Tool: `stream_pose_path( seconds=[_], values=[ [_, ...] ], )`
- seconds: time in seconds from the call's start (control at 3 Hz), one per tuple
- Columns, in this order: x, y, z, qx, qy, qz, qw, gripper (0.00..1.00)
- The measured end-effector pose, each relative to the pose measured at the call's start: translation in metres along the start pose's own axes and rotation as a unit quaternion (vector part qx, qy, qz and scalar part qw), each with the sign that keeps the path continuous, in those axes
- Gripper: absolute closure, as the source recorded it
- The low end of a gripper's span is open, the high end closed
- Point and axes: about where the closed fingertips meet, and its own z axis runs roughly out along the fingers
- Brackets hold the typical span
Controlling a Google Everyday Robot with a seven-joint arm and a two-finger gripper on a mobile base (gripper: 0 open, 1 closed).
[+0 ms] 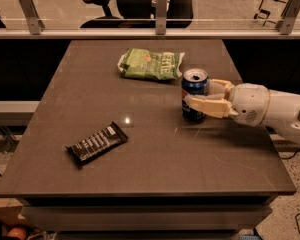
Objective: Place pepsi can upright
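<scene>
The pepsi can [195, 81] stands upright on the dark table [140, 149], right of centre, with its open silver top facing up. My gripper [199, 97] reaches in from the right edge on its white arm [270, 109]. Its tan fingers [207, 106] sit on either side of the can: one crosses the can's lower front and the other lies behind it. The fingers look closed against the can. The can's base appears to rest on the table.
A green snack bag [151, 64] lies just behind and to the left of the can. A black wrapped bar [96, 143] lies at the front left. A glass rail with metal posts [161, 9] runs along the table's far edge.
</scene>
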Motion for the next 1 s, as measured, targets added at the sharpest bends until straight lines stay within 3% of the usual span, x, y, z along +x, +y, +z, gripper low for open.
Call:
stream_pose_path(
  seconds=[0.33, 1.0],
  values=[
    [0.0033, -0.0025, 0.0043, 0.0, -0.001, 0.004, 1.0, 1.0],
    [0.0018, -0.0001, 0.0089, -0.005, -0.001, 0.003, 1.0, 0.59]
  ],
)
